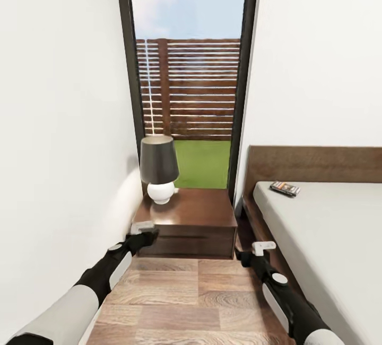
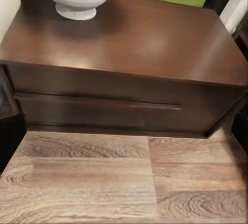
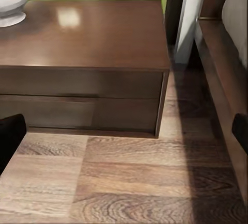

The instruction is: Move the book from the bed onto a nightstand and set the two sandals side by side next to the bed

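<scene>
The book, a small dark paperback, lies flat on the off-white mattress of the bed near the brown headboard. The dark-brown nightstand stands between the wall and the bed, under the window, and its top and drawer front are close ahead in both wrist views. My left gripper hovers low at the nightstand's front left corner. My right gripper hangs in the gap between nightstand and bed frame. Both are open and hold nothing; the dark fingers stand far apart. The sandals are out of view.
A lamp with a black shade and round white base stands on the nightstand's back left part. A white wall runs close along the left. Wood-plank floor lies between me and the nightstand. The bed frame borders the narrow aisle.
</scene>
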